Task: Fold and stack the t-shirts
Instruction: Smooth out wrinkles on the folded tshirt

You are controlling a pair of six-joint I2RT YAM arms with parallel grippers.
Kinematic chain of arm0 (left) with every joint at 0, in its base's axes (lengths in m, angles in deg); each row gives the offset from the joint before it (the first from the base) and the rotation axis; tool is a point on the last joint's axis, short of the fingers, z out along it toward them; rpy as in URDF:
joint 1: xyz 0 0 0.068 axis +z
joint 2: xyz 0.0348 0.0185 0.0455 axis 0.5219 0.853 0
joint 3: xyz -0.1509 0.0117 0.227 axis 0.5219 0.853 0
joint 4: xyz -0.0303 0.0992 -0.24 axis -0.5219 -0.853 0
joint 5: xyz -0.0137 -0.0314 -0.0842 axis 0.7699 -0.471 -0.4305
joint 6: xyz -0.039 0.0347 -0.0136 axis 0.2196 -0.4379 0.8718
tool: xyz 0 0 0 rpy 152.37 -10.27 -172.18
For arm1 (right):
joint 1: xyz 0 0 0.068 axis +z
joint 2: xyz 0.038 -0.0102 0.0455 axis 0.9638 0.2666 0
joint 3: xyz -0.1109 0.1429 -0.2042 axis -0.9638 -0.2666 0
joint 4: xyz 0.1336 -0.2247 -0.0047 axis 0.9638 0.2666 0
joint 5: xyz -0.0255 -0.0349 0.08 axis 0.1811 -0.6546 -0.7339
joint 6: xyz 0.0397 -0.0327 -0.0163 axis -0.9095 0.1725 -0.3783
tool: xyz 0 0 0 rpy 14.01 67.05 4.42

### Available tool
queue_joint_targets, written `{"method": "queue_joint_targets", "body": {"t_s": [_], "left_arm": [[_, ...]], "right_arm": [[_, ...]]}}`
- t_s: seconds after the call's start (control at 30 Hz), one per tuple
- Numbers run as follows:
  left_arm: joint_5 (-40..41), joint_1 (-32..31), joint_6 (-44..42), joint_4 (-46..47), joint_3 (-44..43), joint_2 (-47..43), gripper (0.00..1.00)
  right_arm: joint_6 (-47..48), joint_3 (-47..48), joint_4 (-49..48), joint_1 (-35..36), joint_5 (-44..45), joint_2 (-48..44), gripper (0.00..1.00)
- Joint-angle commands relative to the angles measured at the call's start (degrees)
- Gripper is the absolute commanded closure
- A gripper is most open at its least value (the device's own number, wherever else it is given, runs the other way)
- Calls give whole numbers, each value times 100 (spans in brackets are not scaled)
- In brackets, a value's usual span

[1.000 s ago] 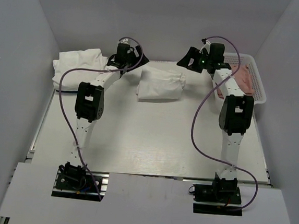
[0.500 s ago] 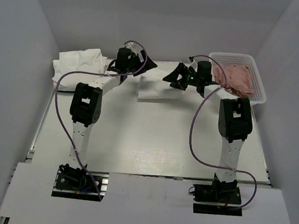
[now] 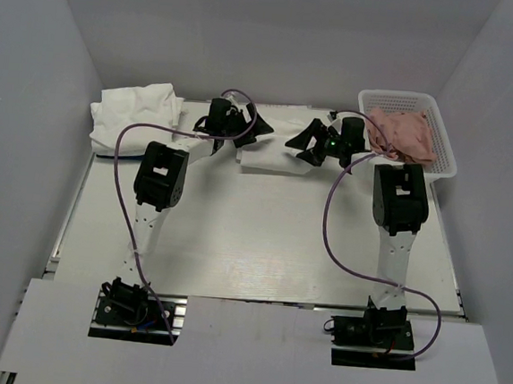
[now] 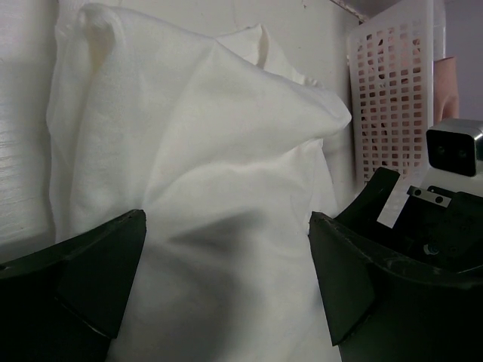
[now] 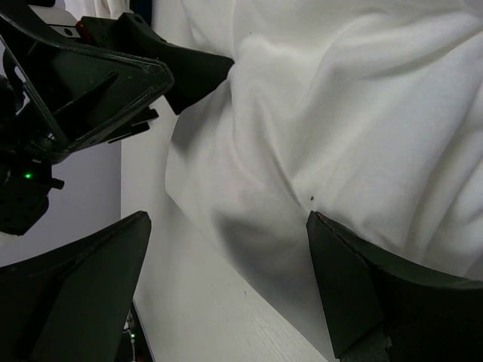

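T-shirt bundle (image 3: 270, 157) lies at twelve o'clock between both outstretched arms; left gripper (image 3: 251, 133) and right gripper (image 3: 304, 144) gape, released. Basket (image 3: 400, 96) at two o'clock holds pink cloth (image 3: 414, 138).

Enclosure is three plain walls, pale grey with a slight lilac cast. Back wall (image 3: 270, 40) is flat and unmarked. Left wall (image 3: 17, 153) and right wall (image 3: 507, 205) splay outward toward the camera. The table (image 3: 261, 237) fills the space between them, with a matte off-white top and faint grain lines running across it. A metal rail (image 3: 55, 260) shows along its left edge, and there is a similar strip on the right. The near edge is covered by a flat white front panel (image 3: 252, 349). Light is diffuse and even, coming from above. Shadows are soft and short, and the back corners read a bit darker. Wrist views show the same white tabletop with fine striping.
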State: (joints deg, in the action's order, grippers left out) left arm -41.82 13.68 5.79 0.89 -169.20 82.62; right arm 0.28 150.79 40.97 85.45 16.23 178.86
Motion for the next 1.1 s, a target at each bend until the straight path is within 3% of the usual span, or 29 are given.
{"method": "queue_joint_targets", "body": {"t_s": [0.0,0.2,0.43,0.6,0.7,0.83,0.93,1.07], "left_arm": [[-17,-41,-103,-645,290,-109,0],[-17,-41,-657,-1181,1571,-1040,0],[114,-94,-1079,-1674,3603,-3131,0],[702,-94,-1150,-2095,4237,-4766,0],[905,-94,-1264,-2262,4238,-5427,0],[853,-94,-1343,-2359,4185,-5691,0],[791,-94,-1343,-2412,4238,-5744,0],[791,-94,-1343,-2587,4291,-5797,0]], "right_arm": [[434,-151,635,-2,177,269,10],[1278,-1170,1611,226,555,-695,10],[1937,-3129,2226,736,345,-2331,10],[2395,-3184,3298,930,617,-3911,10],[2527,-2842,3466,991,547,-4317,10],[2510,-2875,2641,1079,-488,-4363,10],[2703,-2903,2245,1210,-1347,-4013,10],[3141,-2859,1946,1527,-1860,-3371,10]]}}
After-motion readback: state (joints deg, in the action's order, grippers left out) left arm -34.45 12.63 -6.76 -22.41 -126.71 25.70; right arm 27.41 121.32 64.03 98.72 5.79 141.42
